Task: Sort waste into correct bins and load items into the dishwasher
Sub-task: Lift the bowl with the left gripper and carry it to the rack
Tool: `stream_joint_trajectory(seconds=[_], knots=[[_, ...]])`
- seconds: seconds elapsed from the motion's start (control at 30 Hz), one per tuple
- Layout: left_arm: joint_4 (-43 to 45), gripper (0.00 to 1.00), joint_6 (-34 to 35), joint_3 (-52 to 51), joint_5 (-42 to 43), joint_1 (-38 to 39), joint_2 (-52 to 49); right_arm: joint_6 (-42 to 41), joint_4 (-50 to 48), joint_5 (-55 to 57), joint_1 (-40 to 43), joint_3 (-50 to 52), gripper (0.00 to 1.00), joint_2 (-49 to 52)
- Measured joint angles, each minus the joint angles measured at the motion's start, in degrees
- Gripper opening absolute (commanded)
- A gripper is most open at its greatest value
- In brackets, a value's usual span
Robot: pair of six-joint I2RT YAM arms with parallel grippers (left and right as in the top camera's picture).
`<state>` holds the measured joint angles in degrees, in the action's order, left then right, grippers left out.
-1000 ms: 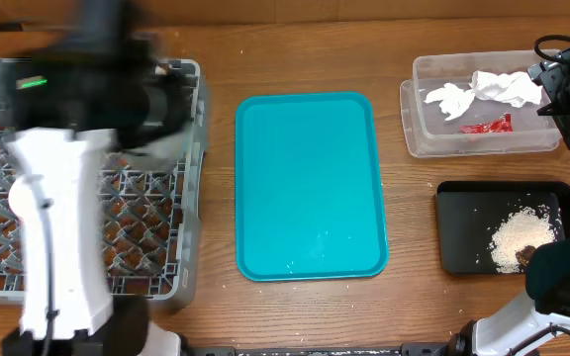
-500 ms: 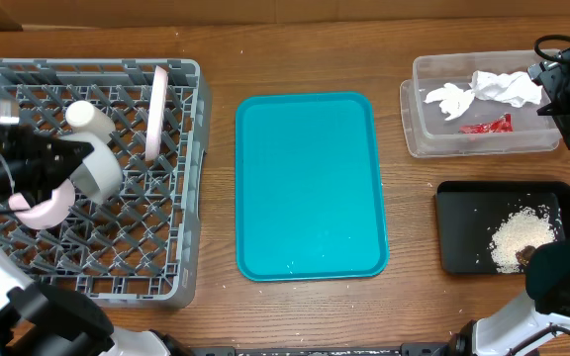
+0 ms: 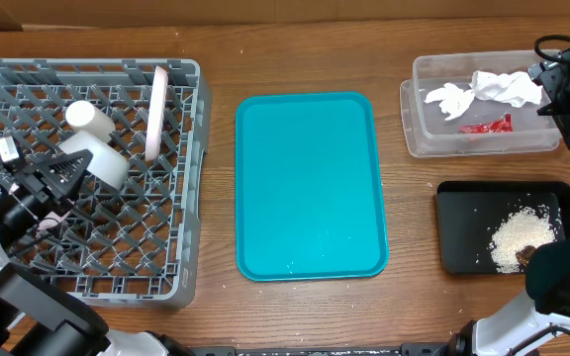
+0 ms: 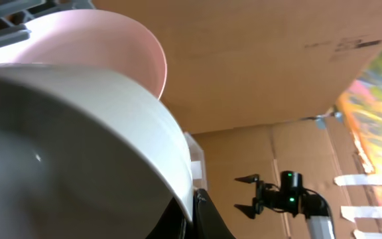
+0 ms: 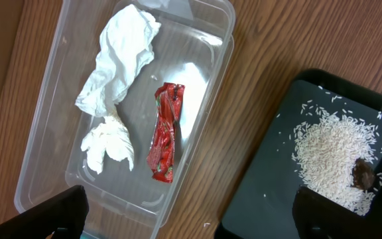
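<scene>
Robot lab bench here, no real kitchen: bare wooden table [image 5: 264,79] beneath the right pincer [image 5: 191,212], taped brown cardboard walls [image 4: 257,66] rising beyond the left pincer [image 3: 79,163]

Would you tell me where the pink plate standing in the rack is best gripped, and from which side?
Probably grip the pink plate by its top rim, coming straight down from above. It stands on edge in the grey rack, so only that upper edge is free, and its thin profile lets the jaws straddle it, one finger on each face.

Teal tray [image 3: 310,186] on wooden table [image 3: 216,316], seemingly cardboard [image 4: 257,60] behind.
</scene>
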<state>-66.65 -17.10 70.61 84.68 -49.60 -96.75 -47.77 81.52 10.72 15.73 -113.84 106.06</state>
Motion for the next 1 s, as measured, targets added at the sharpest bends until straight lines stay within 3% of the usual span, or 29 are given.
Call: stream_joint_trajectory(seconds=[0.4,1.0], knots=[[15.3,0.04,0.0,-9.0,2.3,0.0,0.0,0.0,0.0,0.0,0.0,0.0,1.0,0.0],[17.1,0.04,4.8,-10.2,-2.1,-0.1,-0.6,0.0,0.0,0.0,0.0,0.0,1.0,0.0]])
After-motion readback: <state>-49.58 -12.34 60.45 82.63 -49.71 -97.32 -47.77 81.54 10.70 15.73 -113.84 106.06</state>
